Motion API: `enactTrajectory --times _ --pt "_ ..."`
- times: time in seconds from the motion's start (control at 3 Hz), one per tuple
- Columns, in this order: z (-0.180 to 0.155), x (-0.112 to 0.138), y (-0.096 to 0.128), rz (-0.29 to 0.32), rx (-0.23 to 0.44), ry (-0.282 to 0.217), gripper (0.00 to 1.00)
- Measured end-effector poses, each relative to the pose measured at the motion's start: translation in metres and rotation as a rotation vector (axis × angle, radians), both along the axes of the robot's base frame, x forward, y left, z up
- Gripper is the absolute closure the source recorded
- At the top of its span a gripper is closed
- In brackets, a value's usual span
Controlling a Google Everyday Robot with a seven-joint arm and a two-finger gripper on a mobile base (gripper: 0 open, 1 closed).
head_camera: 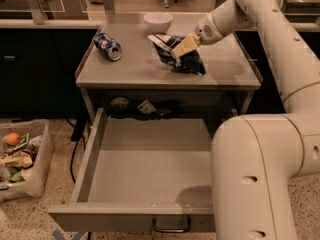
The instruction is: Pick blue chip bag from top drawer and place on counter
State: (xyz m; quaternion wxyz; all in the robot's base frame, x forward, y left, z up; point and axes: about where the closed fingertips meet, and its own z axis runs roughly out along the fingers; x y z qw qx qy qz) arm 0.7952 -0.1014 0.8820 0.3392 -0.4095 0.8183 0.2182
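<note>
The blue chip bag point(175, 54), dark blue with white panels, rests on the counter point(130, 69) right of its middle. My gripper point(183, 47) is over the bag with its cream fingers point(186, 43) against the bag's top. The top drawer point(145, 169) stands pulled fully out below the counter, its floor bare, with a thin loop handle point(171, 227) on the front panel.
A blue soda can point(108, 46) lies on its side at the counter's left. A white bowl point(157, 21) stands at the back. Dark items point(145, 107) sit on the shelf under the counter. A bin of scraps point(20, 156) stands on the floor at left. My arm's large body point(260, 174) fills the right foreground.
</note>
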Motion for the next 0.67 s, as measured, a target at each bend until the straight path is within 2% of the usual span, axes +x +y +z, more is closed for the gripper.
enactTrajectory --times 0.33,0.67 --pt "-0.0001 0.0000 0.0001 0.000 0.000 0.000 0.00" --pt "-0.0001 0.0000 0.0001 0.000 0.000 0.000 0.00"
